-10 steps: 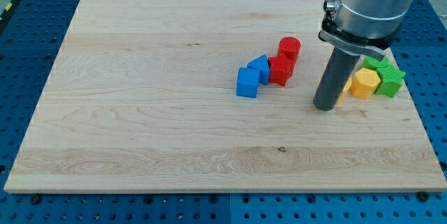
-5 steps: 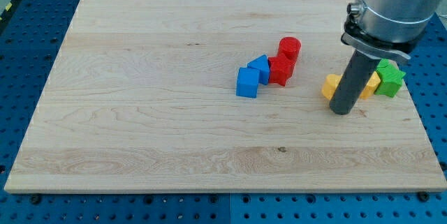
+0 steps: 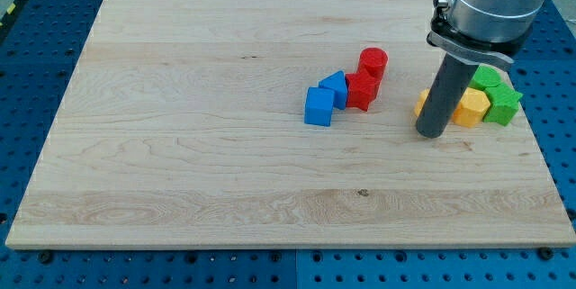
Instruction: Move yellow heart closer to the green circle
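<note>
Camera view, read from its left to its right: well to the left of the tip (image 3: pixel 430 133) sit a blue cube (image 3: pixel 318 107) and a second blue block (image 3: pixel 335 86), touching each other, with a red block (image 3: pixel 362 91) and a red cylinder (image 3: pixel 373 61) packed against them. Bare wooden board (image 3: pixel 180 145) separates that cluster from the rod.

The arm carries no gripper, so nothing is grasped or released; the tip rests on the board, just left of and slightly below the yellow and green group. Directly behind the rod, a yellow block (image 3: pixel 422 103) peeks out on its left side; its shape is mostly hidden, and it may be the yellow heart. Just right of the rod lies another yellow block (image 3: pixel 470 107), touching a green star-like block (image 3: pixel 503 106), with a rounder green block (image 3: pixel 487 77), probably the green circle, just above them.

Judging by this layout, the yellow pieces already sit near the green circle, so little pushing seems left. No containers are in sight.
</note>
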You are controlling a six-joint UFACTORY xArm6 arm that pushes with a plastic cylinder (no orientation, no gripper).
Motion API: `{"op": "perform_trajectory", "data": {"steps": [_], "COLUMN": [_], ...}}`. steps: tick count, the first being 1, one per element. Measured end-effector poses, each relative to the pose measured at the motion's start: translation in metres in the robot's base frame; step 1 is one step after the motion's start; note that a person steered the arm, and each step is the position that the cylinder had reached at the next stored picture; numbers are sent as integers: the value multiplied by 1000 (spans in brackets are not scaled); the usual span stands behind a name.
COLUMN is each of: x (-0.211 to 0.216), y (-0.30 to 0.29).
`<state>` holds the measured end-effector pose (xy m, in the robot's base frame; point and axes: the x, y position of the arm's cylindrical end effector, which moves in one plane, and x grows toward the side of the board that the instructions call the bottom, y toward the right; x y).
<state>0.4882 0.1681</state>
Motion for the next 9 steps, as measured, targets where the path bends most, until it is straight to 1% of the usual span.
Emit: {"op": "perform_trajectory", "data": {"steps": [1, 2, 3, 4, 5, 8, 9], "x": [4, -6, -28, -37, -37, -47, -47], "y": [-27, -30, -3, 4, -5, 1, 20]}}
